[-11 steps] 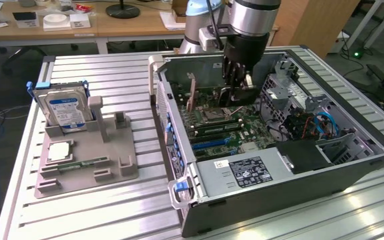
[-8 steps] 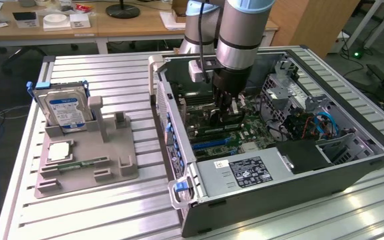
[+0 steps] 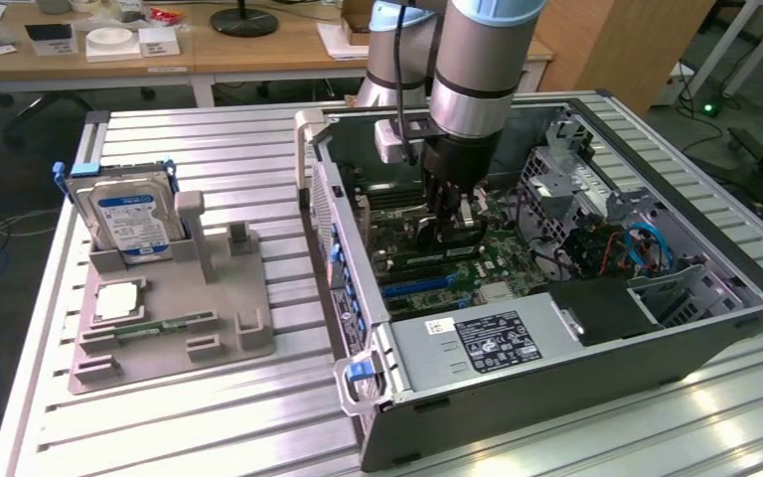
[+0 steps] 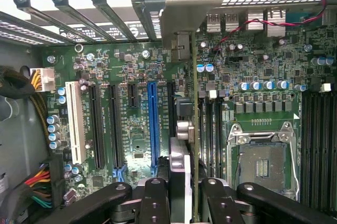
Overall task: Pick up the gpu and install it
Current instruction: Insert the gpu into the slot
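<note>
The gpu is seen edge-on in the wrist view, a thin card with its silver end bracket toward the case's rear slot openings. My gripper is shut on it, one finger on each side. The card hangs over the motherboard, in line with the black slot beside the blue slot. Whether its edge touches the slot cannot be told. In the exterior view my gripper reaches down into the open computer case, with the dark gpu just under it.
A silver hard drive stands in a grey fixture on the exterior view's left, with a green memory stick lying in it. Inside the case are the power supply, the drive cage, cables and the processor socket.
</note>
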